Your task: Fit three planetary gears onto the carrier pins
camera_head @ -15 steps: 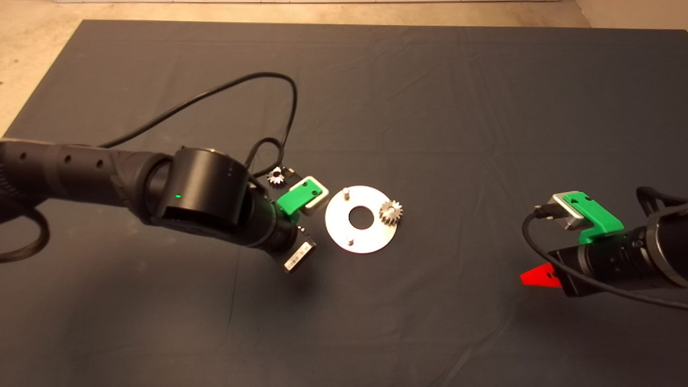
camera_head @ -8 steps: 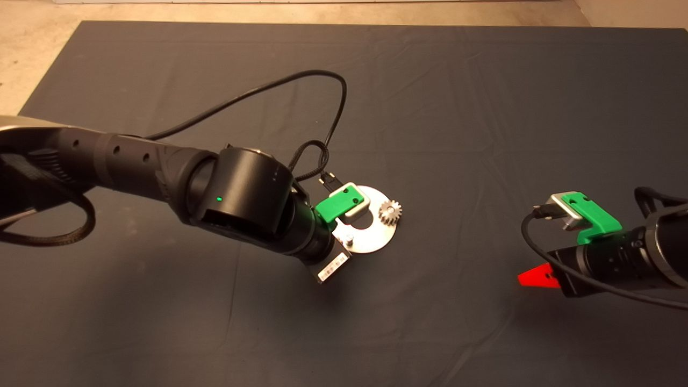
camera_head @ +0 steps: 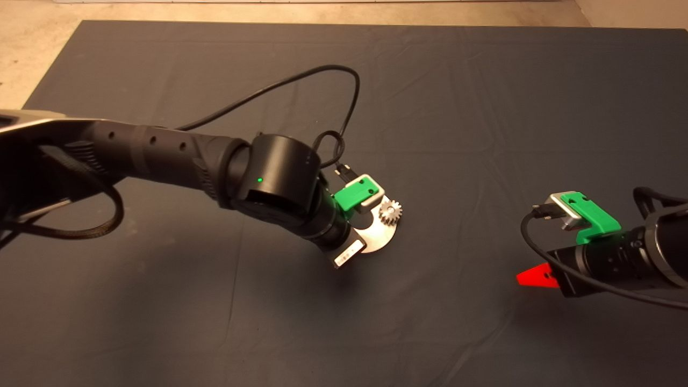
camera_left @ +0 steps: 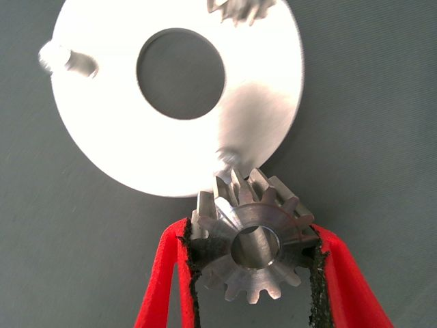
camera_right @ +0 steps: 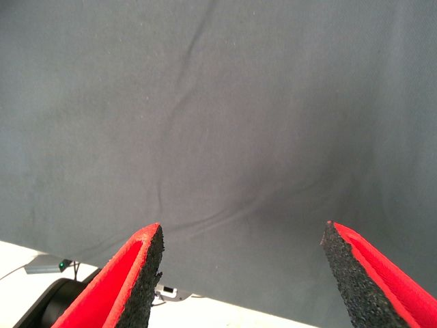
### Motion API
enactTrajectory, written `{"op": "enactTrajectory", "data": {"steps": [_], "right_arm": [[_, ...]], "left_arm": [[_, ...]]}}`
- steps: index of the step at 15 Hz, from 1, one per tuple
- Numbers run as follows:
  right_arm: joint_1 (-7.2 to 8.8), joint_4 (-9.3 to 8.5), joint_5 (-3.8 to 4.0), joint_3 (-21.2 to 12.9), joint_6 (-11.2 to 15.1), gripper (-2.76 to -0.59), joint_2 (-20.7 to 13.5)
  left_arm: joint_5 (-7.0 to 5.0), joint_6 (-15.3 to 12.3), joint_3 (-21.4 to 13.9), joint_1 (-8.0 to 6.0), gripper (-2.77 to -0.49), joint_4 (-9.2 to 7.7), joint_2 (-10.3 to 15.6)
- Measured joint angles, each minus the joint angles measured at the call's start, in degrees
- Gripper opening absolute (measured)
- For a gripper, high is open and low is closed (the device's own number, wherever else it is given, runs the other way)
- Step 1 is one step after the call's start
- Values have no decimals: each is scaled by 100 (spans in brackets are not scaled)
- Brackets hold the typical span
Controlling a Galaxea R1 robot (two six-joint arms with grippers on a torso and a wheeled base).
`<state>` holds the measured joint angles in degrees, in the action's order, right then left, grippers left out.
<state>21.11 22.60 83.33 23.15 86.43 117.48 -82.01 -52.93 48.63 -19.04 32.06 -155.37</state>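
No readable writing seen. Small toothed steel gear (camera_left: pixel 254 240) clamped by left gripper (camera_left: pixel 254 273) above flat shiny round disc (camera_left: pixel 123 143), mostly hidden in head view. Right gripper (camera_right: pixel 242 273) parked, fingers apart.

The disc (camera_head: pixel 382 234) is lying on the mat (camera_head: pixel 430 107) near the table's middle, with one gear (camera_head: pixel 391 212) sitting on its right rim. The left pincer (camera_left: pixel 256 273) is reaching in from the left over the disc's left part, gripping a second gear (camera_left: pixel 254 242) just beside a pin (camera_left: pixel 225 158) at the disc's edge. The right pincer (camera_head: pixel 532 277) is waiting well apart at the right edge, fingers spread.
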Motion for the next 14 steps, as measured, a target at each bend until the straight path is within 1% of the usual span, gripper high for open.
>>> {"op": "enactTrajectory", "data": {"steps": [1,3,6,11,14], "right_arm": [[0,0,6,0,0,-163,0],[0,0,6,0,0,-163,-1],[0,0,4,0,0,-163,-1],[2,0,-1,0,0,-163,-1],[1,0,-1,0,0,-163,-1]], "left_arm": [[4,41,74,0,-261,-47,-75],[4,56,123,0,-261,-65,-126],[-2,56,192,2,-261,-80,-160],[12,81,195,16,-261,-81,-176],[78,87,202,20,-261,-81,-179]]}}
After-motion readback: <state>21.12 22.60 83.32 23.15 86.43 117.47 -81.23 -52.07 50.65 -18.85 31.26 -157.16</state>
